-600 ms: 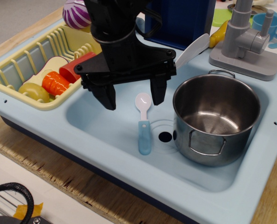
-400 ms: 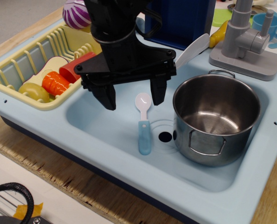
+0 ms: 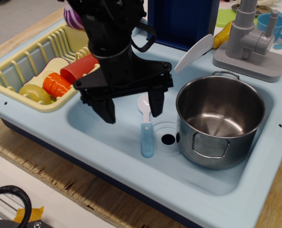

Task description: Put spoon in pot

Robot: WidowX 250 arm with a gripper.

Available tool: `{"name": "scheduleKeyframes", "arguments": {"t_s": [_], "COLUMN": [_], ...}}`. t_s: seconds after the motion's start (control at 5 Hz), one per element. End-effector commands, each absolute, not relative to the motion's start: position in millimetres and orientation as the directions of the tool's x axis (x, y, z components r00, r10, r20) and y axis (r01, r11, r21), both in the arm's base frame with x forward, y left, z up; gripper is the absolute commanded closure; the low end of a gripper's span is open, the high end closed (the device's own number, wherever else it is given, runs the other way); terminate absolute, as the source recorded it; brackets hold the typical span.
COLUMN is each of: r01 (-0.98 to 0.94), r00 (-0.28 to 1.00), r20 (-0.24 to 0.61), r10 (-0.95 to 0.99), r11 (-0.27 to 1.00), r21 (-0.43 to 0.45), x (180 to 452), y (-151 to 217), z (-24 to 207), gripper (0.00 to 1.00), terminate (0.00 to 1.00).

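The black pincer [image 3: 130, 108] hangs over the light-blue toy sink basin [image 3: 98, 126], its two fingers spread wide and holding nothing. The small plastic spoon with a white oval bowl and flat light-blue handle [image 3: 146, 130] lies flat on the basin floor; the right finger covers part of its bowl. The large shiny stainless-steel pot with wire loop handles [image 3: 220, 120] stands upright just right of the spoon, beside the drain hole [image 3: 168, 139].
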State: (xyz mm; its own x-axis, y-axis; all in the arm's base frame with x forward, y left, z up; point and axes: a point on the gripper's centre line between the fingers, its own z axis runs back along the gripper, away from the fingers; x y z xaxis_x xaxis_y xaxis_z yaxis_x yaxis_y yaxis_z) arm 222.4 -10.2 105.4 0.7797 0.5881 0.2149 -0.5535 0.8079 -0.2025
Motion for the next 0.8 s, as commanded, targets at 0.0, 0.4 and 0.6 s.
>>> {"name": "scheduleKeyframes", "arguments": {"t_s": [0.0,0.4,0.6], "r01": [-0.557,-0.561,-0.570], "r00": [0.771,0.795,0.800], "r20": [0.225,0.152,0.112], "r10": [0.596,0.587,0.589], "r11": [0.802,0.807,0.805], "r21": [-0.218,-0.184,-0.162], "x": [231.0,244.2,247.5], "y": [-4.8,-2.5,-4.3], "z": [102.7,90.8,83.4], "gripper": [0.00,0.00,0.00], "terminate": [0.00,0.00,0.00]}}
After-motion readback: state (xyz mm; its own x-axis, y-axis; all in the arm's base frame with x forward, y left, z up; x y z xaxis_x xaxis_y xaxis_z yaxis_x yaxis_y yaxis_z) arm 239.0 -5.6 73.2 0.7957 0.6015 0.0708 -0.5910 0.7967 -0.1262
